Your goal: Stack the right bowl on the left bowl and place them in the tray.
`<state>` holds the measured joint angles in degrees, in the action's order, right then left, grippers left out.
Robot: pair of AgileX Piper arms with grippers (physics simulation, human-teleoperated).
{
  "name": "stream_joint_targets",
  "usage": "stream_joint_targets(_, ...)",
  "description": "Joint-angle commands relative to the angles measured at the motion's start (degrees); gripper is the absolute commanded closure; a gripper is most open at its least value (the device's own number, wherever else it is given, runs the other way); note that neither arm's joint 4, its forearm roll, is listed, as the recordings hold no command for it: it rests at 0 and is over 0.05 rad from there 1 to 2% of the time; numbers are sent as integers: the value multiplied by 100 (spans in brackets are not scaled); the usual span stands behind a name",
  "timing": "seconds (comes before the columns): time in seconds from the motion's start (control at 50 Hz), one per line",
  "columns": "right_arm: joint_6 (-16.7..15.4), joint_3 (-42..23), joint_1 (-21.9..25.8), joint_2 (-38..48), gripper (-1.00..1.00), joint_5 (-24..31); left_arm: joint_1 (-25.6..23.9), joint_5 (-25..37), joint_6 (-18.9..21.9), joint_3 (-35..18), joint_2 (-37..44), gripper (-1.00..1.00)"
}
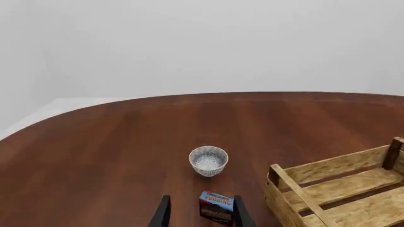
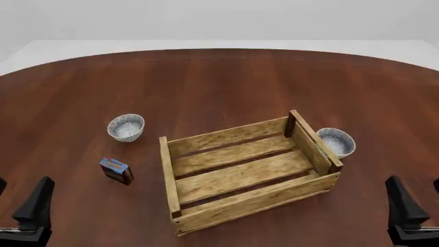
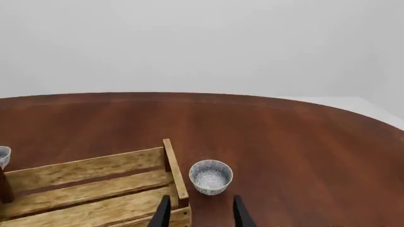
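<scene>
Closest to the camera are the two grippers, low at the near edge of the table: the left gripper [image 2: 20,208] in the near left corner and the right gripper [image 2: 412,208] in the near right corner. Both have their fingers spread apart and hold nothing. Both arms sit back and low, well away from the bowls, and each one points forward at the bowl on its own side. A little farther in, on the left, stands a small blue box [image 2: 116,171]. In the middle sits the tray [image 2: 180,180], a big wooden crate turned a bit sideways, with nothing inside it. Just past its right end, almost touching the slats, is the right bowl [image 2: 336,142]. Farther back on the left, well apart from the tray, is the left bowl [image 2: 126,127]. Both bowls stand upright. They look small, hard and smooth, so they are likely light, a bit slippery, and could chip if dropped. I think the best place to pinch the right bowl is on its rim, one finger inside and one outside, on the side away from the tray, since the crate wall is so close. No stacking has begun yet.
</scene>
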<state>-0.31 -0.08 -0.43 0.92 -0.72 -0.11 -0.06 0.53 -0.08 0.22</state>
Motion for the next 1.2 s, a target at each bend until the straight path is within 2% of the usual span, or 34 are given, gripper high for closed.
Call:
stream_joint_targets(0.02,-365,-9,-454,563,-100,-379,15,-22,-37,-5,31,-100)
stream_joint_targets(0.08,-217,-106,-272,600,-100,-295,37,-87,-40,5,130,-100)
stream_joint_targets(0.1,-128,-189,-244,905,-100,-391,28,-66,-50,5,105,-100)
stream_joint_targets(0.24,-95,-901,-291,1475,-100,-134,-3,-148,-128,6,240,-100)
stream_joint_targets(0.34,-400,-1427,-335,2263,-100,-110,-1,-100,-125,6,179,-100)
stream_joint_targets(0.44,-424,-1994,-167,3081,-100,89,-5,-119,-135,6,202,-100)
stream_joint_targets(0.48,-554,-2199,-151,3340,-100,160,-1,-122,-132,6,207,-100)
stream_joint_targets(0.5,-492,-2354,-280,3647,-100,200,-5,-115,-137,6,199,-100)
stream_joint_targets(0.52,-518,-2496,-212,3848,-100,254,-8,-121,-144,6,206,-100)
stream_joint_targets(0.56,-264,-2770,-326,4312,-100,335,7,-193,-150,7,300,-100)
stream_joint_targets(0.62,-66,-3197,-191,4690,-100,662,-5,-261,-160,2,395,-100)
stream_joint_targets(0.74,-173,-3868,-434,5523,-100,1125,29,-286,-202,2,415,-100)
stream_joint_targets(0.8,-419,-4080,-513,5845,-100,1295,37,-332,-244,2,467,-100)
stream_joint_targets(0.82,-289,-4186,-456,5975,-100,1398,31,-316,-255,7,436,-100)
stream_joint_targets(0.88,-233,-4457,-401,6324,-100,1615,17,-262,-177,7,355,-100)
stream_joint_targets(0.92,-345,-4719,-555,6558,-100,1714,47,-279,-63,3,373,-100)
stream_joint_targets(1.02,-247,-5147,-493,7072,-100,2050,98,-344,-137,7,418,-100)
stream_joint_targets(1.06,-388,-5351,-601,7259,-100,2158,136,-336,-153,7,397,-100)
stream_joint_targets(1.1,-355,-5505,-598,7398,-100,2265,101,-281,-175,7,334,-100)
stream_joint_targets(1.18,-545,-5798,-782,7714,-100,2394,79,-182,-196,6,204,-100)
stream_joint_targets(1.2,-484,-5830,-727,7757,-100,2425,85,-164,-164,6,181,-100)
